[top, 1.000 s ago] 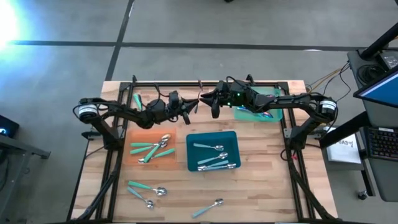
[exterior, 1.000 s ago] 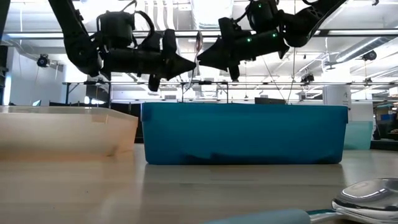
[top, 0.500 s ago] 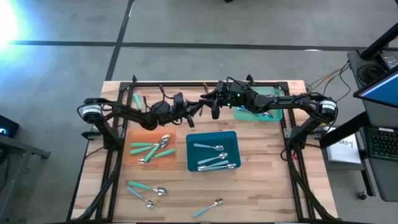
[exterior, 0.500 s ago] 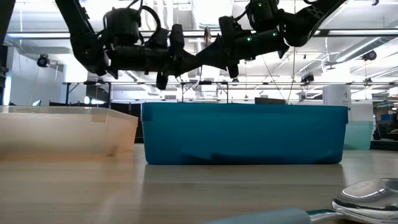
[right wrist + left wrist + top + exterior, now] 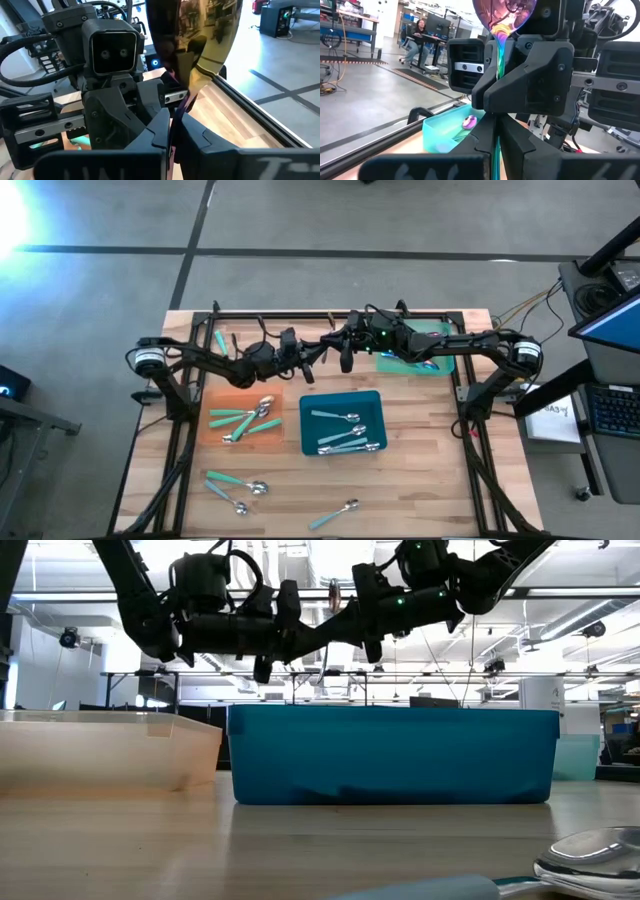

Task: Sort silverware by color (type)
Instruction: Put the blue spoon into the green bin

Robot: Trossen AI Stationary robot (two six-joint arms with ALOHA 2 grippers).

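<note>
An iridescent purple-blue spoon (image 5: pixel 331 595) stands upright in mid-air over the far middle of the table, with its bowl (image 5: pixel 505 10) on top. Both grippers meet at it. My left gripper (image 5: pixel 316 353) comes from the left and my right gripper (image 5: pixel 336 346) from the right, each shut on the spoon's handle. Teal-handled spoons and forks lie in the orange tray (image 5: pixel 214 398) and in the blue tray (image 5: pixel 306 430). Purple pieces lie in the green tray (image 5: pixel 442 366). My left gripper pinches the lower part of the spoon's handle (image 5: pixel 496 145) between its two fingers, coming level from the table's left, fingers across the handle. The spoon is lifted clear and stands upright. My right gripper pinches the handle (image 5: pixel 181 107) just below the bowl, coming level from the table's right, fingers across it. The bowl (image 5: pixel 195 35) rises above its fingers.
Loose teal-handled pieces lie on the wood near the near edge (image 5: pixel 236 486) (image 5: pixel 336 515), and one lies at the far left (image 5: pixel 220 340). The blue tray's wall (image 5: pixel 390 755) stands below the grippers. A person sits far off in the room (image 5: pixel 417 30).
My left gripper has moved toward the table's right and a little up, carrying the upright spoon to my right gripper. My right gripper's fingers now stand at the handle. My right gripper has stayed where it was.
</note>
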